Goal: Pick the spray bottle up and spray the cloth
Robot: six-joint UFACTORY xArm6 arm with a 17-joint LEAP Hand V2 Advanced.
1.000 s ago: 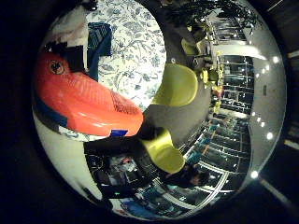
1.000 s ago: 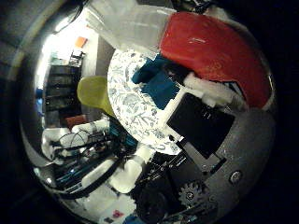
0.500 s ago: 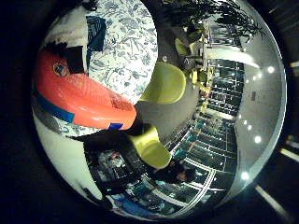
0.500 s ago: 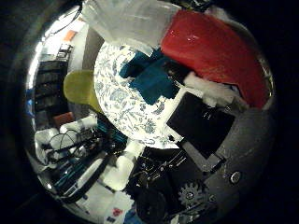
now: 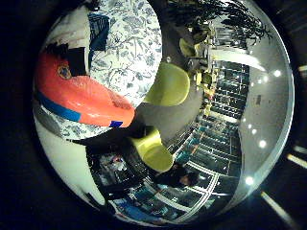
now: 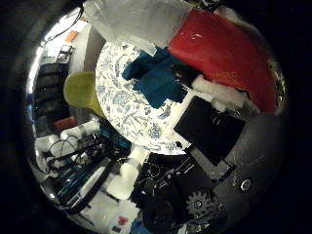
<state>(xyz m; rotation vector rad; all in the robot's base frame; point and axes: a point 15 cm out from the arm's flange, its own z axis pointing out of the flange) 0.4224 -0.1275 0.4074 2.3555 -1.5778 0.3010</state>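
Observation:
The spray bottle [image 6: 224,53] has a red-orange label and a clear plastic body, and it lies tight against my palm, filling much of both views. My right hand [image 6: 214,146] is shut on it; a white and black finger [image 6: 219,95] presses along its side. Below the bottle, a crumpled blue cloth [image 6: 156,80] rests on the round table with a blue-and-white leaf pattern [image 6: 126,117]. The little finger side view shows the bottle's label [image 5: 81,96] held over the same table [image 5: 129,43], with an edge of the cloth [image 5: 98,28] beyond it.
Two yellow-green chairs [image 5: 168,84] [image 5: 153,151] stand on the dark floor beside the table. White robot parts and equipment [image 6: 122,178] sit past the table's edge. A person [image 5: 180,177] sits farther off by the shelving.
The whole picture has shifted, so the hand with the bottle has moved: the table and blue cloth now sit larger and more central in the thumb side view. The bottle stays against the palm.

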